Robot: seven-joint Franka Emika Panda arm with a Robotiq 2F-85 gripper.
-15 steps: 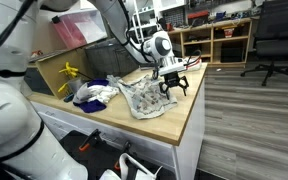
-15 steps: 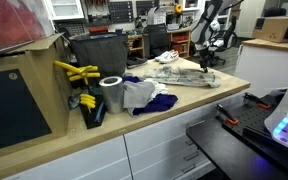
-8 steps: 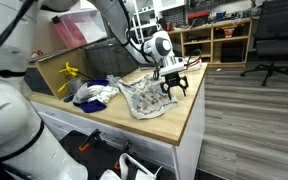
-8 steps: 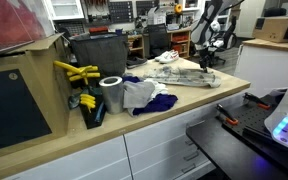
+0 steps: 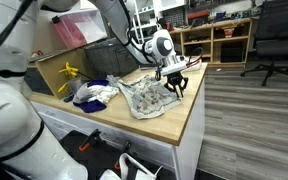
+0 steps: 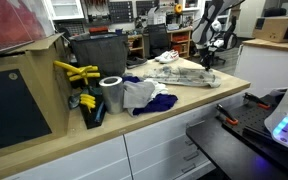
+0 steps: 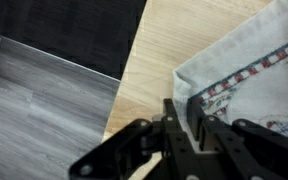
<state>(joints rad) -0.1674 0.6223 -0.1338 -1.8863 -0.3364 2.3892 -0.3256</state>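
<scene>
Wrist view — cloth (image 7: 252,72) on wooden countertop (image 7: 167,40), grey floor (image 7: 42,112)

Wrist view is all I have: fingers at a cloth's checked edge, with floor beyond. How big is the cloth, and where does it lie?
Observer: The cloth lies crumpled across a wooden counter. The gripper is at the side of it nearest the counter's end.
Operator: Anything else on that counter?
Observer: A heap of white and blue cloths lies further along, apart from yours.
Operator: And beyond those?
Observer: A silver roll stands upright beside the heap.
</scene>
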